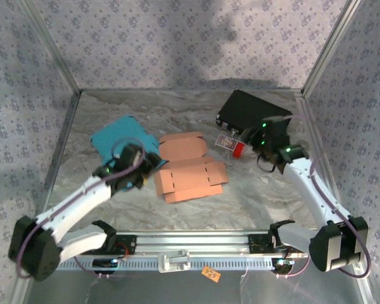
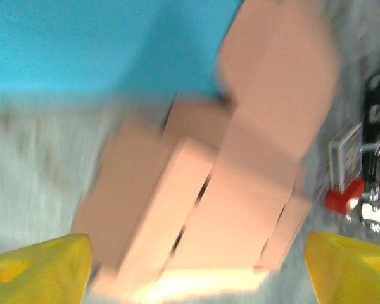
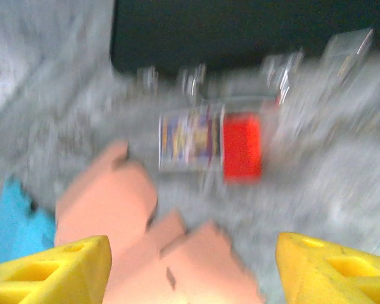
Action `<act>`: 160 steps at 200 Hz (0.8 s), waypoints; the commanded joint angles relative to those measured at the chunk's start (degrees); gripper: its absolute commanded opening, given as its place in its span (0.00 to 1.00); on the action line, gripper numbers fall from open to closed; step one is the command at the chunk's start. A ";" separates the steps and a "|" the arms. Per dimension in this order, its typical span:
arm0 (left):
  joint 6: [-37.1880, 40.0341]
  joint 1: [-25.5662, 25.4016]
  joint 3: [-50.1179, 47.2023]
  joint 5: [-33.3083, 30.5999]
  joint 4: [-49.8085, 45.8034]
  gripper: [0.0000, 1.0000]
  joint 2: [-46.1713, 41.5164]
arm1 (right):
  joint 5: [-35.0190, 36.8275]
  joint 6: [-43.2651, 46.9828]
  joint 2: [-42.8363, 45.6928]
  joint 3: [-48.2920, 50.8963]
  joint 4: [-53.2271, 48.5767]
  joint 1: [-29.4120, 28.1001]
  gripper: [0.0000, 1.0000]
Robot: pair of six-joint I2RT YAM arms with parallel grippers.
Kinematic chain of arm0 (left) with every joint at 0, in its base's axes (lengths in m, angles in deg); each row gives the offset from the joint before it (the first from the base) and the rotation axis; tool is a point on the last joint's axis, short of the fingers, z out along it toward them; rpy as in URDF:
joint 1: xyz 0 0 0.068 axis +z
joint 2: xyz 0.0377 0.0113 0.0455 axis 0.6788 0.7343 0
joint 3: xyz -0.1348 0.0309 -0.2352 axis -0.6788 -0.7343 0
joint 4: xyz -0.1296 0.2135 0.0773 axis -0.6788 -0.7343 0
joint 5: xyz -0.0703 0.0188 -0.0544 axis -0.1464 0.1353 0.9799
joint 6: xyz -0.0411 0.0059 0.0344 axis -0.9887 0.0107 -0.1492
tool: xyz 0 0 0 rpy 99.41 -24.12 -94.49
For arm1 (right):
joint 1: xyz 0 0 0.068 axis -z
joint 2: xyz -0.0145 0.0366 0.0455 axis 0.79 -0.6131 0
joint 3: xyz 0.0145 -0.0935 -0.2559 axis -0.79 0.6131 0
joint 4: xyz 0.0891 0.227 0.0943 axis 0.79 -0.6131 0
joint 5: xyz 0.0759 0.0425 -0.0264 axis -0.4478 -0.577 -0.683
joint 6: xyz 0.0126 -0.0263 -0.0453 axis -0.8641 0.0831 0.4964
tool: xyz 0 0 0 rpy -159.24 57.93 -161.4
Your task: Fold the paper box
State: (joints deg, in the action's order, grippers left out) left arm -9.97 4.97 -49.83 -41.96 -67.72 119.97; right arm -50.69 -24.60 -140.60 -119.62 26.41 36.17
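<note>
one pink paper box (image 1: 190, 168), unfolded, mid-table; i see left gripper (image 2: 193, 269) spread just left of it, right gripper (image 3: 190, 269) spread, far right.

Overhead view: I see soft, even light on the grey marbled tabletop (image 1: 240, 196), sharp except for the moving arms, with a faint shadow on the patterned back wall (image 1: 231, 31). Wrist views: I get heavy motion blur. The flat salmon-pink cardboard box blank (image 2: 240, 190) smears, with pale glare along its near edge.
</note>
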 commanded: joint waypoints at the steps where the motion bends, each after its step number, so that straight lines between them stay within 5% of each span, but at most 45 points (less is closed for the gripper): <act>1: -26.38 -7.69 -6.89 -8.11 2.57 0.84 -7.00 | -9.86 -7.74 5.22 7.32 4.24 -4.23 0.70; 56: -37.47 -15.24 -14.87 -16.71 18.85 0.82 -2.66 | -23.94 -5.48 9.53 16.68 16.44 -9.45 0.72; 108: -43.59 -18.89 -15.09 -22.31 23.15 0.68 2.25 | -23.91 -3.79 9.90 18.01 14.71 -9.19 0.71; 160: -46.52 -20.06 -13.25 -21.27 25.19 0.55 8.11 | -25.11 -2.76 8.22 17.19 14.62 -8.97 0.70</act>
State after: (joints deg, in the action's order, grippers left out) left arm -44.85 -14.00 -64.17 -61.98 -44.03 126.83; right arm -74.08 -28.97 -131.95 -102.05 40.84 26.84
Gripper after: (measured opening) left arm 0.565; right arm 0.704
